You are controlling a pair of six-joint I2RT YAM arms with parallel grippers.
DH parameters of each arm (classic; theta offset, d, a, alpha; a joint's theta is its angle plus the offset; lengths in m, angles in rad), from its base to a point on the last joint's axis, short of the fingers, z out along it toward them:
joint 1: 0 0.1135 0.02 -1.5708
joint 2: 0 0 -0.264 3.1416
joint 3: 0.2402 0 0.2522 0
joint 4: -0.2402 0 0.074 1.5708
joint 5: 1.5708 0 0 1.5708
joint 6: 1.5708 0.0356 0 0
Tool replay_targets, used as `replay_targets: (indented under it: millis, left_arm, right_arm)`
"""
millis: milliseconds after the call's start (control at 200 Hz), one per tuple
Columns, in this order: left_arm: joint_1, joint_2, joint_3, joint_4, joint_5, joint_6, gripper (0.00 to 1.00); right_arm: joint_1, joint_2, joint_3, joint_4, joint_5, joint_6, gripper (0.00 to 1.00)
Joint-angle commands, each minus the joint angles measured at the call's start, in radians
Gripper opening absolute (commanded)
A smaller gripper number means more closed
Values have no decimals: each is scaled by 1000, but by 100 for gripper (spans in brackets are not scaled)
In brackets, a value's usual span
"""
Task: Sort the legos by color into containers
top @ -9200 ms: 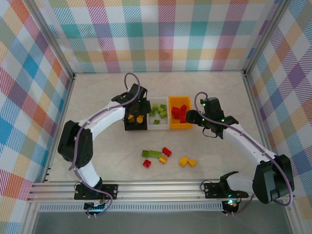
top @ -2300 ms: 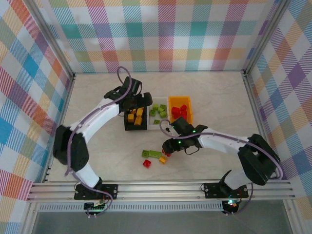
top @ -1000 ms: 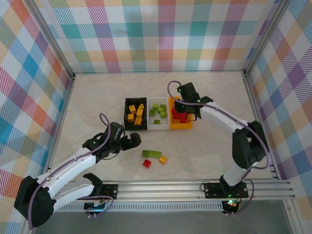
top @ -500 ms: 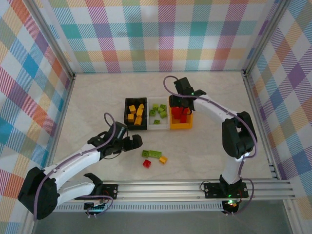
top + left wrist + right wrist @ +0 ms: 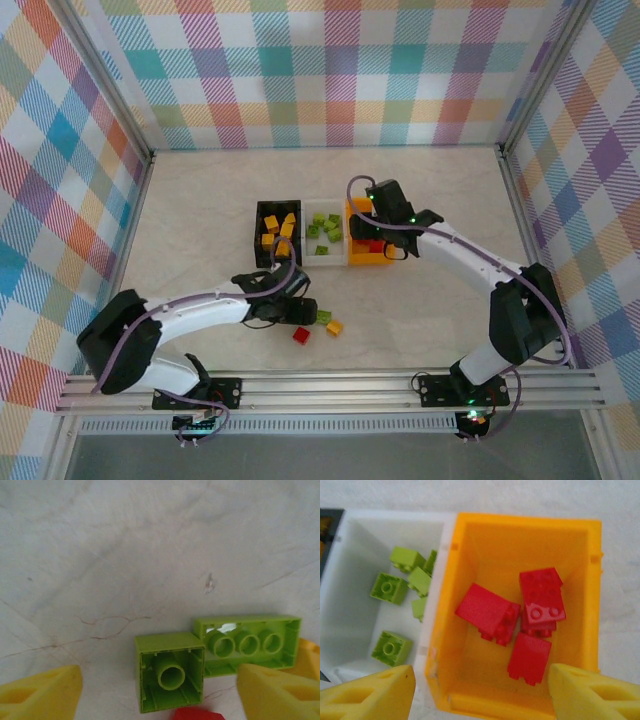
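My left gripper (image 5: pixel 304 309) hangs open low over two lime green legos on the table. In the left wrist view, a small upside-down green lego (image 5: pixel 170 677) lies between its yellow fingers (image 5: pixel 42 694), touching a long green lego (image 5: pixel 250 645). A red lego (image 5: pixel 300 335) and a yellow-orange lego (image 5: pixel 333 327) lie beside them. My right gripper (image 5: pixel 376 238) is open and empty above the orange bin (image 5: pixel 485 700), which holds several red legos (image 5: pixel 490 611). The white bin (image 5: pixel 352 645) holds green legos (image 5: pixel 389 587). The black bin (image 5: pixel 259 235) holds yellow-orange legos (image 5: pixel 278 232).
The three bins stand side by side mid-table, black on the left, white in the middle (image 5: pixel 325 262), orange on the right (image 5: pixel 358 258). Plaid walls (image 5: pixel 320 70) and metal posts enclose the table. Open marble tabletop (image 5: pixel 440 310) lies to the right of the loose legos.
My left gripper has moved right, onto the green legos. The right gripper has shifted slightly nearer over the orange bin. Earlier, a red lego left the table's loose pile.
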Motion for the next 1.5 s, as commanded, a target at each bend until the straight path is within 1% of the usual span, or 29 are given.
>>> replay_targets:
  millis: [0, 120, 240, 340, 480, 515, 575, 610, 690, 795, 895, 990, 1130, 1270, 1345, 1370, 1405, 1495]
  left_arm:
    - [-9, 37, 24, -19, -51, 7, 70]
    - [-10, 54, 36, -54, -106, 3, 59]
    - [-5, 26, 26, -75, -135, 1, 55]
    - [8, 20, 17, -81, -137, 2, 54]
    - [15, 55, 16, -62, -132, 18, 53]
    - [15, 62, 16, -60, -133, 16, 49]
    - [15, 59, 21, -55, -125, 14, 38]
    - [15, 48, 27, -59, -122, 11, 34]
    - [15, 7, 63, -79, -118, 11, 30]
    - [28, -29, 167, -94, -102, 24, 30]
    - [74, 9, 301, -93, -83, 52, 31]
    - [127, 107, 442, -99, -77, 84, 31]
    - [210, 292, 635, -108, -56, 111, 31]
    - [233, 464, 832, -170, -86, 147, 31]
    - [240, 539, 908, -210, -94, 158, 31]
    - [241, 558, 927, -220, -98, 158, 32]
    - [243, 576, 945, -228, -102, 160, 37]
    - [243, 590, 963, -226, -94, 158, 55]
  right_arm:
    - [-1, -40, -25, 21, 0, 15, 71]
    - [-3, -54, -36, 22, 4, 18, 71]
    - [-3, -59, -42, 24, 4, 16, 71]
    - [-3, -59, -45, 31, 0, 17, 71]
    - [-3, -56, -48, 36, -7, 23, 71]
    - [-3, -57, -49, 35, -6, 25, 71]
    - [-3, -63, -54, 34, -4, 25, 71]
    - [-3, -68, -56, 32, -4, 24, 71]
    - [-3, -86, -67, 32, -1, 24, 71]
    - [-3, -118, -93, 38, -4, 31, 71]
    - [-3, -148, -126, 44, -16, 45, 71]
    - [-4, -178, -156, 42, -16, 50, 72]
    - [-7, -216, -192, 27, -13, 52, 72]
    - [-13, -260, -227, 17, -10, 56, 72]
    - [-16, -283, -241, 15, -10, 60, 72]
    - [-17, -290, -243, 15, -10, 60, 73]
    - [-18, -299, -248, 16, -11, 61, 73]
    - [-20, -309, -248, 13, -13, 61, 74]
